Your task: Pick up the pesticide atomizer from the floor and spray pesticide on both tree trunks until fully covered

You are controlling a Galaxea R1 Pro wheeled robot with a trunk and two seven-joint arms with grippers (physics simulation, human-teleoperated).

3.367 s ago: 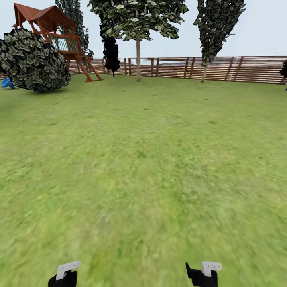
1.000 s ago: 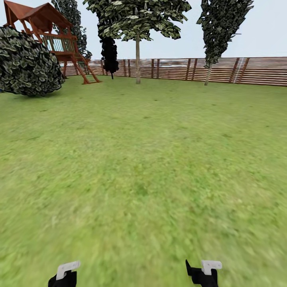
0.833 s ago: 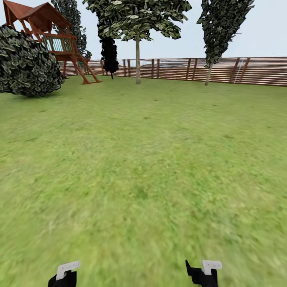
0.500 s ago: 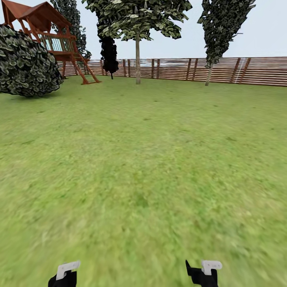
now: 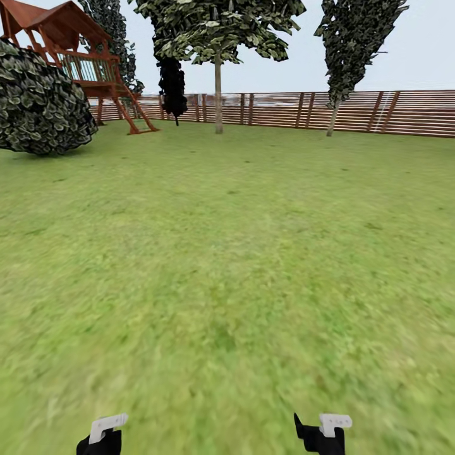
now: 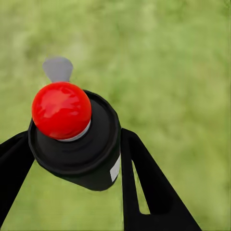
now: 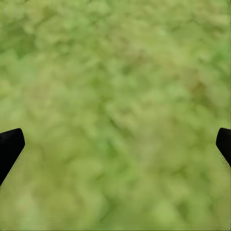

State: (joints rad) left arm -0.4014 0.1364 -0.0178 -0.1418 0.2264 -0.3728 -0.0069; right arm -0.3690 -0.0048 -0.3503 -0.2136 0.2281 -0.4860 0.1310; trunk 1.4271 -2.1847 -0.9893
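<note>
Left gripper (image 6: 72, 159) clamps the pesticide atomizer (image 6: 77, 139) (red top up); right gripper (image 7: 115, 144) fingers spread wide.

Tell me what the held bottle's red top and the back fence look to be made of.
The pesticide atomizer, held in the left gripper, has a red top that looks like glossy plastic, given its white highlights. The fence looks like brown wood: horizontal slats on darker posts.

A: Flat, even daylight under a pale sky (image 5: 417, 44); faint shade lies beneath the round bush (image 5: 41, 104).

B: The grass (image 5: 227, 265) smears near the camera. In both wrist views it blurs, while the bottle's red cap (image 6: 61, 109) shows a soft glint.
</note>
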